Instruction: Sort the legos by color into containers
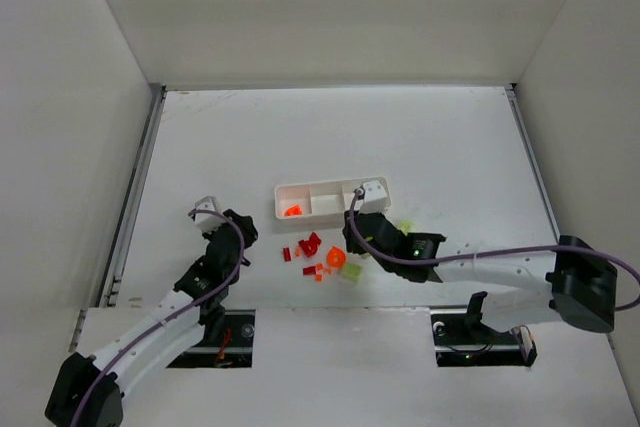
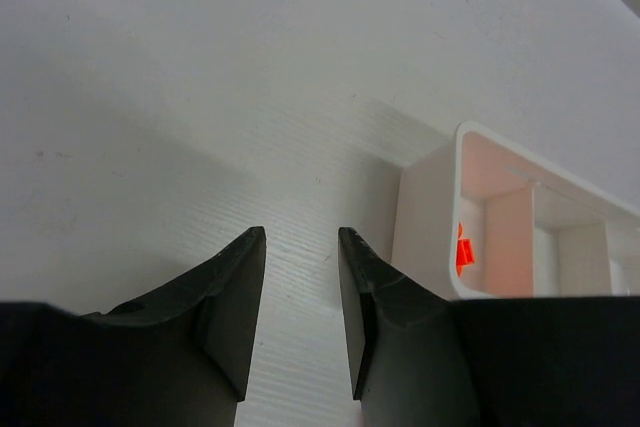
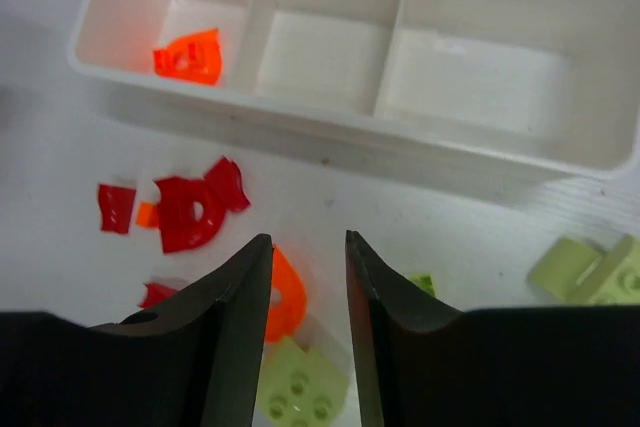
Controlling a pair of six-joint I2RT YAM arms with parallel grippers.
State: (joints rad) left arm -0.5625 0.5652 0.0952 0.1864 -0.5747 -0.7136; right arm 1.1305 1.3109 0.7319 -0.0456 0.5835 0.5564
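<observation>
**Right wrist view: jaws still above an orange arc, pick in hand**

Right wrist view gives us the clearest read. The right gripper (image 3: 308, 242) sits at the bottom centre of the frame with its jaws narrowly parted. An orange arc (image 3: 285, 292) lies on the table (image 3: 320, 217) below them. We see a gap between the arc and the right-hand jaw, so we judge it not yet gripped.

A yellow-green brick (image 3: 300, 387) lies just below the arc. Red pieces (image 3: 190, 212) sit at the left of the frame, and more yellow-green pieces (image 3: 590, 267) lie at the right edge. The tray (image 3: 330, 142) runs across the top of the frame. One orange piece (image 3: 190, 55) rests in its upper-left compartment, and we see nothing in the other two.

In the left wrist view, the left gripper (image 2: 300, 237) is at bottom centre. Its jaws are a little apart with only bare table between them, and the tray's end is at the right of that frame, apart from the jaws.

We judge the sort to be early, since most legos lie loose below the tray. The step in hand looks like picking a second orange one. The next move calls for lining up and lowering before closing squarely on the arc, which is thin and curved and could tip or slip out. The brick just beside it could also be nudged. The arc then needs lifting clear of the tray wall and carrying up-frame and left to the compartment holding orange, with the release made low.
</observation>
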